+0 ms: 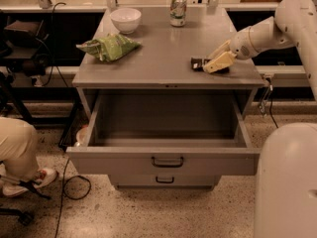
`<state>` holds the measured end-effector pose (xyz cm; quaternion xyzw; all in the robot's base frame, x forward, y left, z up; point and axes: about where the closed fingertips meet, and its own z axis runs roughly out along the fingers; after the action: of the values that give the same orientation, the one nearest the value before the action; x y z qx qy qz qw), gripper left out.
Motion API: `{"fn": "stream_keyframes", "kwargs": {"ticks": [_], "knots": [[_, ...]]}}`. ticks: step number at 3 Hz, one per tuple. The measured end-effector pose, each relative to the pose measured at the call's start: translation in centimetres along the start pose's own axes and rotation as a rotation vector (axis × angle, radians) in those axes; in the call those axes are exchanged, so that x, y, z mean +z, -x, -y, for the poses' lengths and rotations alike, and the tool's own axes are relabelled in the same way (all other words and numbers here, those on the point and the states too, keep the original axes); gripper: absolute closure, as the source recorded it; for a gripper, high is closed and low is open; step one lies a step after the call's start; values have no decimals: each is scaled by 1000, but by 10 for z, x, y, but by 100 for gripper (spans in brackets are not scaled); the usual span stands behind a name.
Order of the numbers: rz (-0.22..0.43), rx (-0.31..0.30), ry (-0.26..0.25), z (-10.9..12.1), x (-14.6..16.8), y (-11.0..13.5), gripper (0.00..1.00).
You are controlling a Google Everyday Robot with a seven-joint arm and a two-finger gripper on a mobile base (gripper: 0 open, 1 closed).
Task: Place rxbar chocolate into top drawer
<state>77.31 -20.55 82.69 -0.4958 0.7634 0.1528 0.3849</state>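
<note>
End effector: over the bar, right of counter; I cannot tell its grip.
Bar: flat on counter.
Drawer: open.

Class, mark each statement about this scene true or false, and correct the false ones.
1. The top drawer is open. True.
2. The rxbar chocolate lies inside the drawer. False: it lies on the cabinet top, at the right edge, with the gripper on it.
3. The green snack bag lies on the left part of the cabinet top. True.
4. The white bowl sits on the floor. False: it stands at the back of the cabinet top.
5. The can stands upright. True.
</note>
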Motion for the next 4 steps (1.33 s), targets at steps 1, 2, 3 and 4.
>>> {"fn": "stream_keyframes", "kwargs": {"ticks": [1,2,3,4], "knots": [[0,0,0,0,0,0,100],[0,0,0,0,-1,1,100],[0,0,0,0,-1,1,100],[0,0,0,0,-1,1,100]]}}
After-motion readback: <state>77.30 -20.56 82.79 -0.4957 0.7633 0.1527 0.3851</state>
